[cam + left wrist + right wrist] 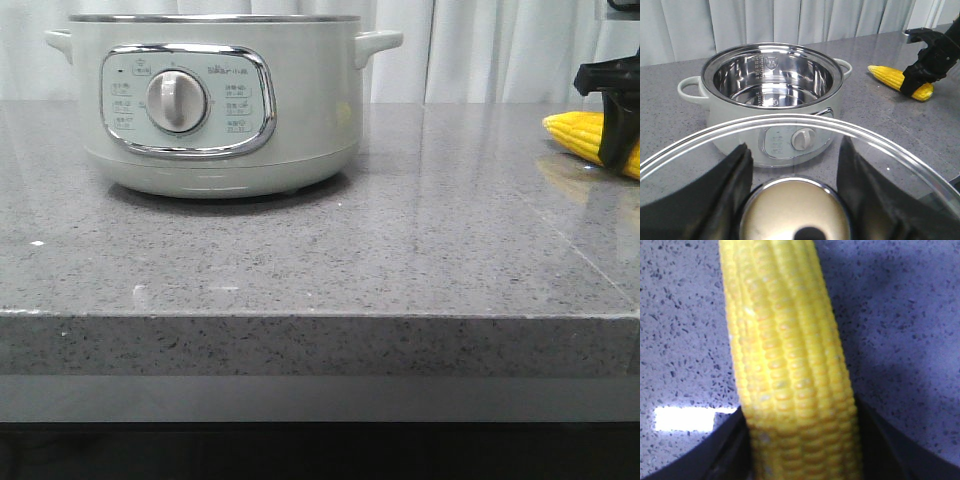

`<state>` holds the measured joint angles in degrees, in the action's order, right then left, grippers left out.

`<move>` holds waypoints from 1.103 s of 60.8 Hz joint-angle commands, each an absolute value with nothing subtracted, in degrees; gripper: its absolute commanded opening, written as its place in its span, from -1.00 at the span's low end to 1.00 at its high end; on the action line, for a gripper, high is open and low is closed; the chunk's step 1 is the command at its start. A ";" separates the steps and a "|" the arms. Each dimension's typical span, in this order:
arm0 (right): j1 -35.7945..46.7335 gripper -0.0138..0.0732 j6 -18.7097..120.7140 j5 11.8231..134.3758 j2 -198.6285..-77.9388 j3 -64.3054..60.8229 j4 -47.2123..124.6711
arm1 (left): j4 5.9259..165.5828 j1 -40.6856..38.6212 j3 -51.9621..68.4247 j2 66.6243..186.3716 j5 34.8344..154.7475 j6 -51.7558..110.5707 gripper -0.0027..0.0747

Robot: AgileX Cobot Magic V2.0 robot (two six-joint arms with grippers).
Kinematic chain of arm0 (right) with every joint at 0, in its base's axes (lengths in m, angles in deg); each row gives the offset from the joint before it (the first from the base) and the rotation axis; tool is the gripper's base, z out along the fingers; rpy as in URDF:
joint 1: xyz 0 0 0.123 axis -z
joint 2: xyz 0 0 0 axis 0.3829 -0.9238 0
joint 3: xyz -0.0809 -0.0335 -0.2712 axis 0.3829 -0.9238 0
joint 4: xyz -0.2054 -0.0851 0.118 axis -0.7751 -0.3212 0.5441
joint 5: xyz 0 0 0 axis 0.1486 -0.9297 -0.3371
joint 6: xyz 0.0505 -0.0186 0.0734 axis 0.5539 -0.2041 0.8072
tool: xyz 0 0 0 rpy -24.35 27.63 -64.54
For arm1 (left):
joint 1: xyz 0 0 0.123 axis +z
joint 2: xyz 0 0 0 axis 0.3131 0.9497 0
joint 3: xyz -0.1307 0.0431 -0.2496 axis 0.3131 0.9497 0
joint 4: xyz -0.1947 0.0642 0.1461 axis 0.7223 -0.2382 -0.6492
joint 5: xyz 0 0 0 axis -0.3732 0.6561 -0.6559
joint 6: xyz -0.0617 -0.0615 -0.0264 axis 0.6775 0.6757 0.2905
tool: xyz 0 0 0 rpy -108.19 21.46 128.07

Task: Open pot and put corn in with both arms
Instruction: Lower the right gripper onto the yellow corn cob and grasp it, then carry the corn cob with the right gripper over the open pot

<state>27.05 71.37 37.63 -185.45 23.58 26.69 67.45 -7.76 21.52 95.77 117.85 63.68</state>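
A speckled grey stone surface point(330, 260) runs back to pale curtains point(500, 50). The pot point(215, 100) stands open at the left (steel bowl bare). The left gripper point(792, 200) pinches the glass lid point(805, 131) by its knob. The right gripper point(618, 120) has its jaws around the corn point(575, 133), lying far right.

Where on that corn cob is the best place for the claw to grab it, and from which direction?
Across the thick end, coming down from above. The corn lies flat on the counter, so only its rounded sides are free for fingers to straddle, and the other end tapers. The right gripper already sits there, a finger at each side, apparently closed on it.
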 commanded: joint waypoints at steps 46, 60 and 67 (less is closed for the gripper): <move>27.21 0.05 62.68 38.99 -154.20 13.77 40.20 | 68.35 -8.02 19.38 95.73 109.98 64.11 -0.29; 23.54 0.05 61.63 38.59 -145.15 9.49 40.41 | 68.35 -8.02 19.38 95.73 109.98 64.11 -0.29; 18.46 0.05 61.63 40.09 -143.12 9.49 41.67 | 68.35 -8.02 19.38 95.73 109.98 64.11 -0.29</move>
